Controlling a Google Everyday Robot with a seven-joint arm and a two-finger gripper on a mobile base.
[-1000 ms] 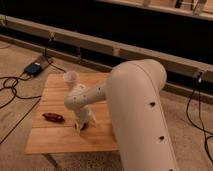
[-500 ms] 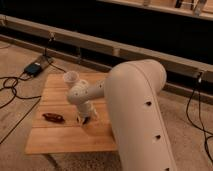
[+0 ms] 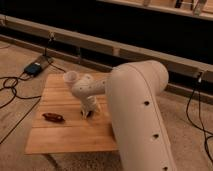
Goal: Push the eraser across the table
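Note:
The light wooden slatted table (image 3: 70, 135) stands in the middle left of the camera view. My gripper (image 3: 87, 112) points down at the tabletop near its middle, at the end of the white arm (image 3: 135, 105) that fills the right side. The black eraser does not show; a small dark spot sits right under the gripper tip, and I cannot tell what it is.
A reddish-brown elongated object (image 3: 52, 117) lies on the table left of the gripper. A white cup (image 3: 70, 77) stands near the table's far edge. A dark box (image 3: 35, 67) and black cables (image 3: 12, 87) lie on the floor at left. A long low rail (image 3: 125, 50) runs behind.
The gripper has moved a little to the right and toward the far side of the table, away from the reddish-brown object, which has not moved.

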